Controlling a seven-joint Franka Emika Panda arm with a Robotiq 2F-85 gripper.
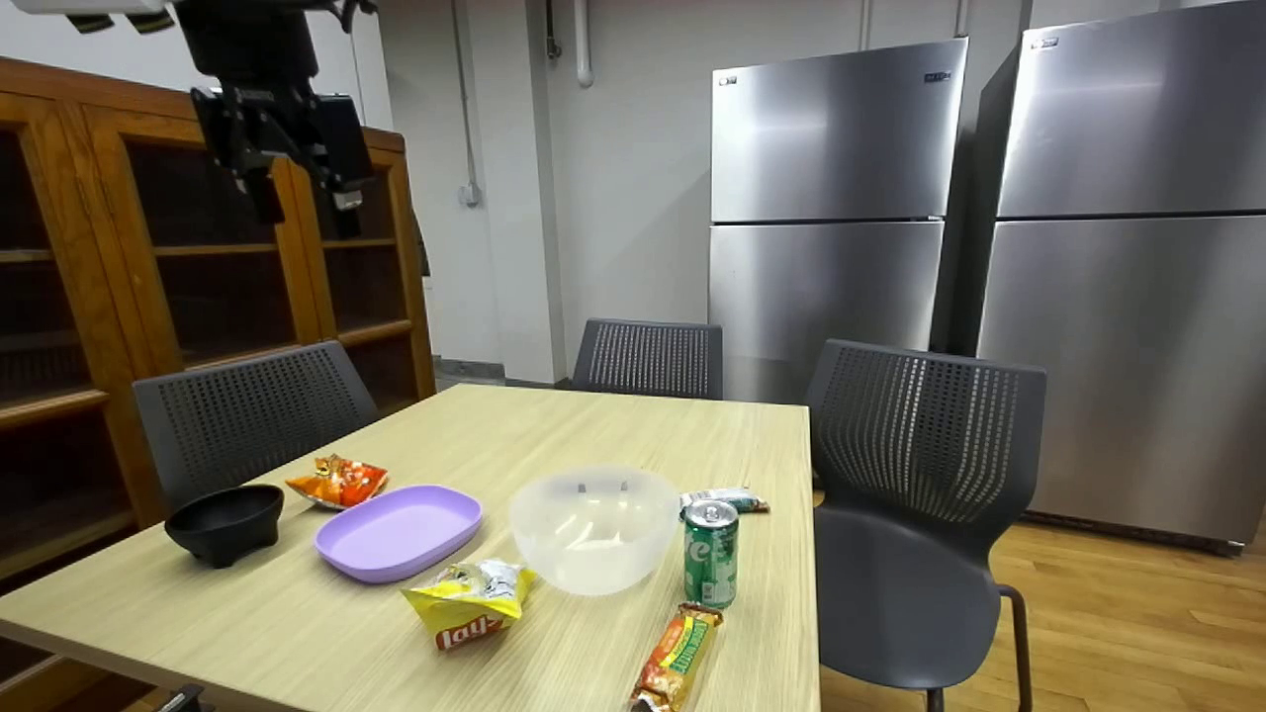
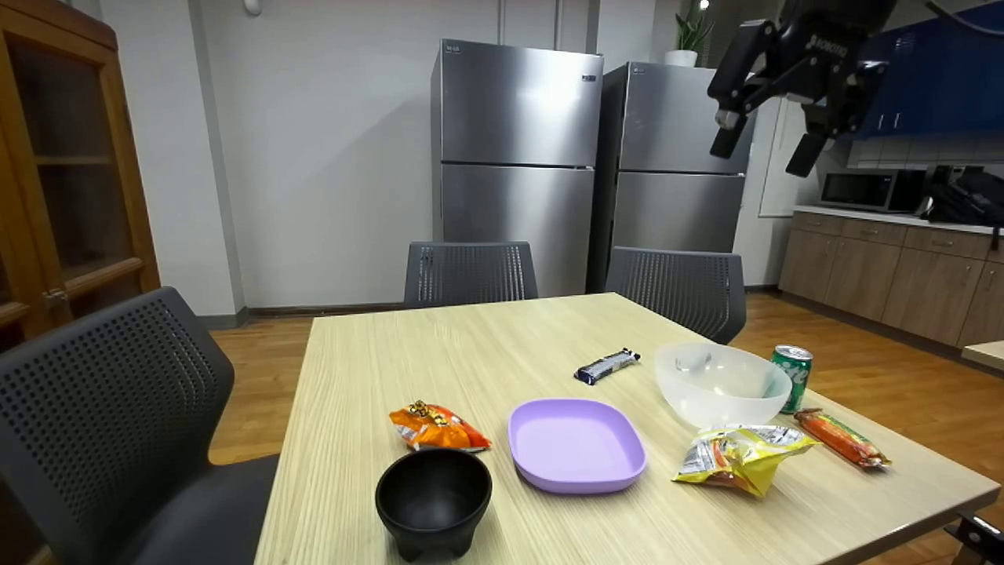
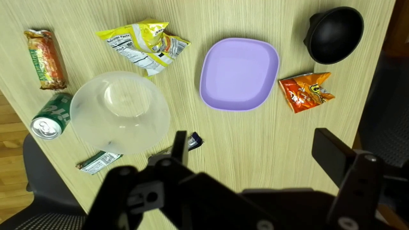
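Fingers (image 3: 330, 153) spread wide, released | well above table (image 3: 255, 150) | navy bar (image 3: 195, 141) partly behind one in wrist view | plate (image 3: 239, 73) between yellow bag (image 3: 143, 48) and orange bag (image 3: 305, 92) | can (image 3: 59, 108) beside clear bowl (image 3: 121, 127)

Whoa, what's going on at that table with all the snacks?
A robot's open gripper hangs above the table; it is holding nothing and touching nothing. On the table are a purple plate, a black bowl and a cloudy see-through bowl. There are also a yellow chip bag, an orange snack bag and three wrapped bars. A green can stands beside the see-through bowl.
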